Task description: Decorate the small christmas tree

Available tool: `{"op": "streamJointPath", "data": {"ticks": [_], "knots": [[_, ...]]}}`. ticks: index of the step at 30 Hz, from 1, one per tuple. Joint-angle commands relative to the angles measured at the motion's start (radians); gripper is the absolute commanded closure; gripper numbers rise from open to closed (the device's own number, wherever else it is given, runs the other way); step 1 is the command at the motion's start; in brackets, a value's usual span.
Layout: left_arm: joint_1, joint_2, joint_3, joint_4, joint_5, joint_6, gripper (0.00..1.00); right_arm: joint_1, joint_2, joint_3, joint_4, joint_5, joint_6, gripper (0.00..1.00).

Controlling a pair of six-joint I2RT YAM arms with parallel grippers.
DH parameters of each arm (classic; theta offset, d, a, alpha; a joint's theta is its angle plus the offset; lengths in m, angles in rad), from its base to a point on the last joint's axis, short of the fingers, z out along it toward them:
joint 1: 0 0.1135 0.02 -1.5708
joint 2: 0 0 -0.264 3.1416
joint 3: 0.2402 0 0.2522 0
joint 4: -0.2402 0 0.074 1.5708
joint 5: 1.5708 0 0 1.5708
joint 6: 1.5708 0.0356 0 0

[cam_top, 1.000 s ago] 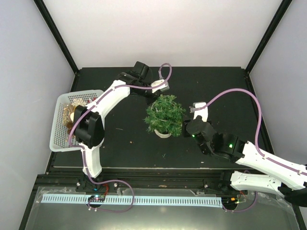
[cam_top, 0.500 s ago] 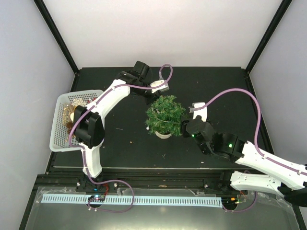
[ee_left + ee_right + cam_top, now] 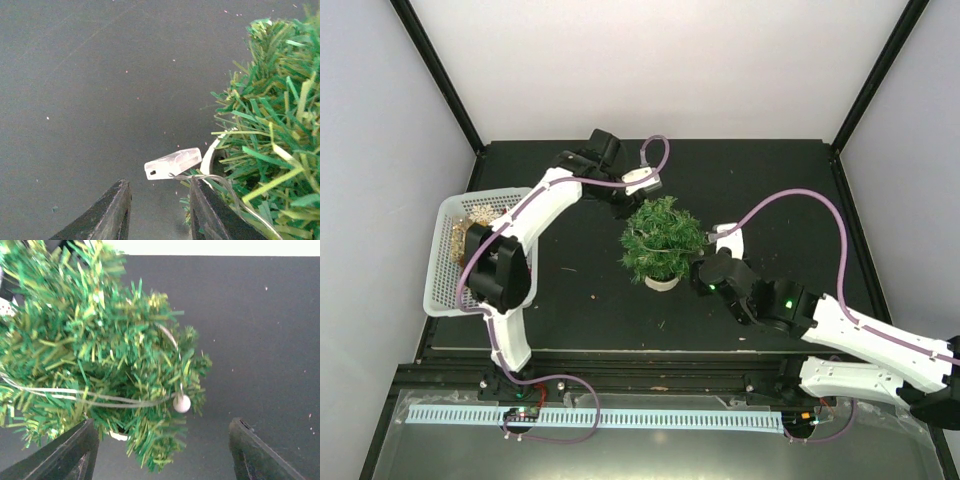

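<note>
Christmas tree (image 3: 662,238), small and bushy, stands upright in a round white pot (image 3: 661,283) near the middle of the black table (image 3: 770,170). Both arms are close to it.

The left gripper (image 3: 623,203) hovers at the far left side of the tree. In its wrist view (image 3: 159,187) the jaws stand narrowly apart with nothing between them. Just beyond the fingertips lies a small clear plastic piece (image 3: 172,163) with a dark slot at one end. It is fixed to a thin wire (image 3: 225,182) that crosses the tip of one finger and runs into the green needles (image 3: 270,125). A bit of the pot's rim (image 3: 207,157) shows beside the piece.

The right gripper (image 3: 698,272) is at the near right side of the tree, level with the pot. Its wrist view (image 3: 162,427) shows the jaws spread wide and gripping nothing. The tree (image 3: 100,340) fills the space ahead of them. The wire (image 3: 100,400) is looped across the branches, and a small white ball (image 3: 181,403) hangs at the needle tips.

A white mesh basket (image 3: 445,290) sits at the left edge of the table with some gold trimmings (image 3: 470,215) inside.
</note>
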Motion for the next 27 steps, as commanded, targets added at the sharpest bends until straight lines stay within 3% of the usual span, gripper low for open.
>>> {"op": "streamJointPath", "data": {"ticks": [1, 6, 27], "knots": [[0.011, -0.079, -0.049, 0.016, -0.003, -0.007, 0.65, -0.005, 0.003, -0.046, -0.002, -0.059, 0.051, 0.28], [0.012, -0.123, -0.088, 0.037, 0.008, -0.014, 0.64, -0.006, 0.007, -0.084, 0.024, -0.085, 0.06, 0.29], [0.053, -0.2, -0.124, 0.046, -0.044, -0.045, 0.3, -0.03, 0.006, -0.11, 0.055, -0.067, 0.056, 0.28]]}}
